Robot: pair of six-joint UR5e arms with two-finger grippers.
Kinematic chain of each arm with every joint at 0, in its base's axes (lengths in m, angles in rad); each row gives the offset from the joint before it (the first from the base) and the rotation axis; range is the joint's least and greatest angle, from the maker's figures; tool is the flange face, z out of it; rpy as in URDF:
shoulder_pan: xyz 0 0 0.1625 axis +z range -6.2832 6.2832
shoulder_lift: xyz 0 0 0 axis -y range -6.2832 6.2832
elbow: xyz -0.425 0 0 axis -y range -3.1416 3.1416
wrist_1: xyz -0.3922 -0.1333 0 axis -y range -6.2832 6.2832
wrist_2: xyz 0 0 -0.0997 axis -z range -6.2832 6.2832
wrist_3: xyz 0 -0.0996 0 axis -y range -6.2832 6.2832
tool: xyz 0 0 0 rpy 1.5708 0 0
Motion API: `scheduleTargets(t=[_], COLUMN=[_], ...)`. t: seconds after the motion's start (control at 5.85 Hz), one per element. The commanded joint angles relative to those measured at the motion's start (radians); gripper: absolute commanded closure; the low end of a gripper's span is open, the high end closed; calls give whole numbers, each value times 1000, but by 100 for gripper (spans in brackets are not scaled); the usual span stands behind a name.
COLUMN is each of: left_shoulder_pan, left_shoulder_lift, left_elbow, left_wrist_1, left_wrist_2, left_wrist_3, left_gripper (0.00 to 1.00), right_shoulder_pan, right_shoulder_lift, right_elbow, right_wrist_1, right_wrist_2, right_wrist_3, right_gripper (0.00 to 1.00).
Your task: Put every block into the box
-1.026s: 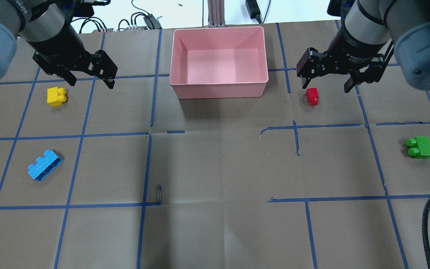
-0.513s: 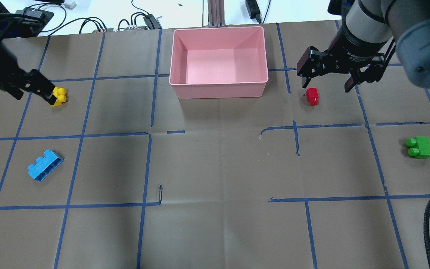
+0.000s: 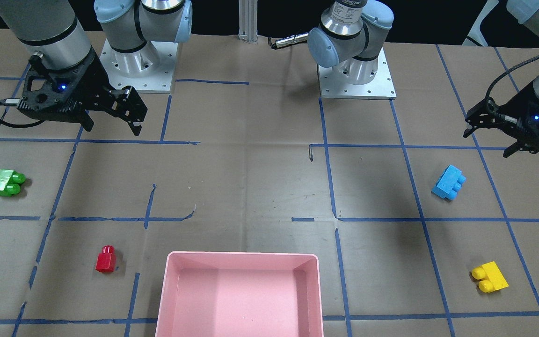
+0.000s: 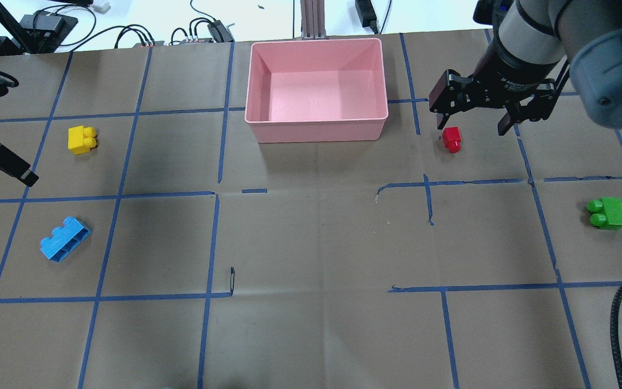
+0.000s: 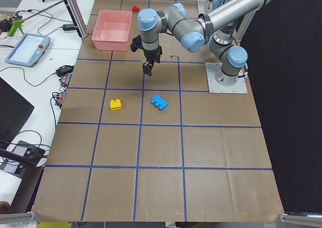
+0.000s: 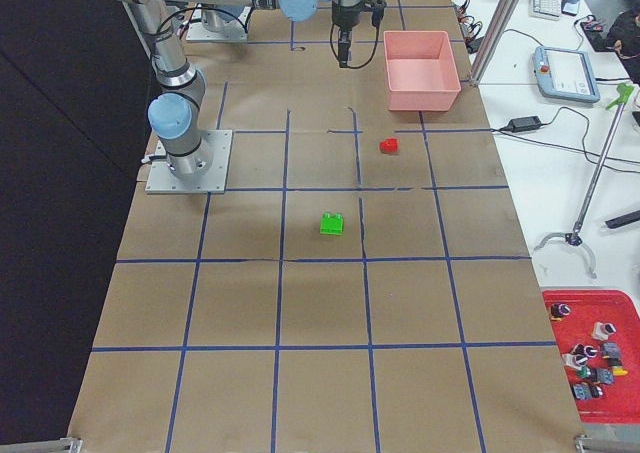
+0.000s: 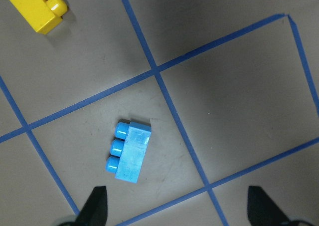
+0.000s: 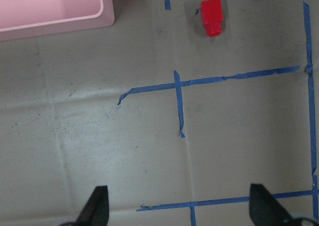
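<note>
On the robot's left side, your left end effector [image 3: 487, 142] hangs above the desk [image 4: 316, 243] with its fingers spread apart and nothing between them. Its wrist camera looks straight down on the blue block [image 4: 65, 239], which lies on its side and clear of both fingertips. The yellow block [image 4: 81, 140] lies in the next taped square, farther from the robot, also on its side, with its studs pointing toward the box [image 4: 316, 129]. The box sits upright at the middle of the desk's far edge. You can see its whole pink floor, and all four blocks lie on the desk outside it. The red block [image 4: 451, 139] is the one nearest the box, off its front right corner but not touching it. Your right end effector [image 4: 471, 127] hovers high above the desk, well nearer the robot than that block, with its fingers held wide apart and gripping nothing. In its wrist view the red block shows near the top, away from the fingertips. Farthest right, the green block [image 4: 606, 212] lies on its side, well apart from the box.
</note>
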Motion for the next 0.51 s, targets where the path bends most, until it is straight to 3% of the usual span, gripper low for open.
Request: scheduleTargets(t=[0.0,0.17,0.34], left_shoulder_pan=[81,86,88], left_shoulder_lift=[-3,-3,-4], left_elbow=[-141,-183,-188], left_wrist_1=[180,279,287], left_wrist_2=[-2,-2,-2], left_wrist_3=[172,238,269], left_gripper=[1,1,1], right_shoulder_pan=[-94,-231,-371], right_shoulder_lift=[1,3,4], right_elbow=[7,13,28], right_wrist_1=[-12,-12,-12], right_wrist_2=[-3,0,5], right_wrist_3=[-133,-350,-539], right_gripper=[0,0,0])
